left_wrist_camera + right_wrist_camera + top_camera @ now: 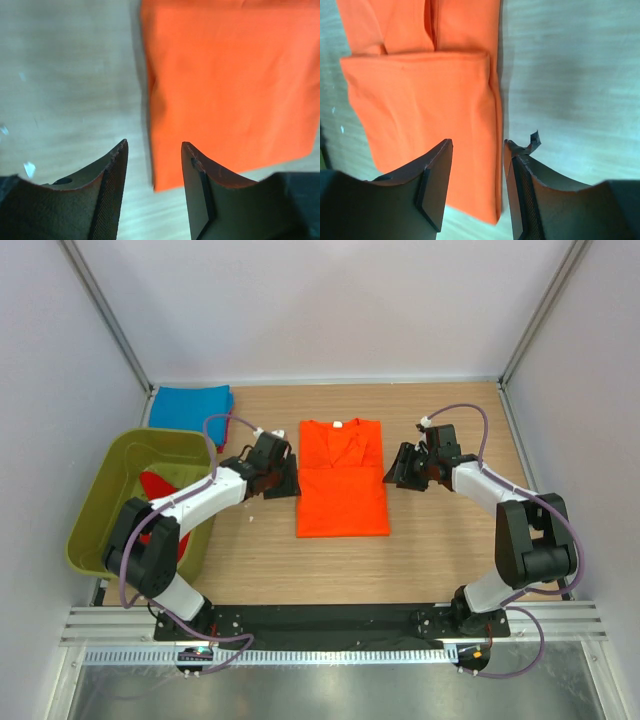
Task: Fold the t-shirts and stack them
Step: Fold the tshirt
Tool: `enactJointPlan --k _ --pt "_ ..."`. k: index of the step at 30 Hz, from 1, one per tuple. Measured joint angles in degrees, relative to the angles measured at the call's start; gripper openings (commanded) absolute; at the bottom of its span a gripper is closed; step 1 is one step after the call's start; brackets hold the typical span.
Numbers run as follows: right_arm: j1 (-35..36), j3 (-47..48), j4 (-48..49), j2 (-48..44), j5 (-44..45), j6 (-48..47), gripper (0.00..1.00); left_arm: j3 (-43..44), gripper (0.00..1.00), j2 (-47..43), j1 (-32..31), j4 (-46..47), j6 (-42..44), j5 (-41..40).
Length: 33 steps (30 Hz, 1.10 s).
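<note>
Orange t-shirt [343,495] flat at bench [440,550] centre, sides folded in, collar toward far edge (white label showing). Left gripper [288,478] at shirt's left edge, jaws apart, holding nothing. Right gripper [392,470] at shirt's right edge, jaws likewise apart, empty. Blue t-shirt [190,406] folded at far left corner. Red t-shirt [158,486] inside olive tub [95,515], left side.
</note>
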Motion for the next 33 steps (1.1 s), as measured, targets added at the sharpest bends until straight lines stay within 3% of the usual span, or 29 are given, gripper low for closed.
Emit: enactJointPlan --k 7,13,17,20,22,23,24,25,26,33 --pt "0.7 -6.9 -5.9 -3.7 -3.5 0.1 0.52 -13.8 0.52 -2.0 0.3 1.3 -3.7 9.8" --pt "2.6 -13.5 -5.4 -5.2 -7.2 2.5 0.51 -16.4 0.52 -1.9 0.3 4.8 -6.1 14.4" --pt "3.1 -16.9 -1.9 -6.7 -8.9 4.4 0.39 -17.0 0.5 -1.7 0.3 6.2 -6.9 15.6" --pt "3.1 -19.0 -0.1 -7.9 -9.1 5.6 0.38 -16.9 0.43 -0.7 0.3 7.5 -7.2 16.9" --pt "3.2 -19.8 0.5 -8.7 -9.0 6.1 0.34 -16.7 0.29 0.2 0.4 8.3 -8.0 18.2" --pt "3.2 -20.1 0.6 -9.0 -8.9 6.3 0.21 -16.7 0.22 0.7 0.4 8.6 -8.4 18.6" --pt "3.2 -20.4 0.5 -9.3 -8.7 6.2 0.15 -16.7 0.09 1.1 0.4 8.8 -8.6 19.3" --pt "3.2 -20.8 0.0 -9.8 -8.2 6.4 0.05 -16.7 0.04 1.3 0.4 8.7 -8.9 19.6" --pt "3.2 -21.1 -0.4 -10.1 -7.9 6.4 0.03 -16.8 0.0 1.4 0.4 8.4 -8.9 19.6" --pt "3.5 -21.8 -7.3 -19.3 -6.3 6.6 0.01 -17.2 0.0 -2.2 0.2 4.2 -10.1 20.0"
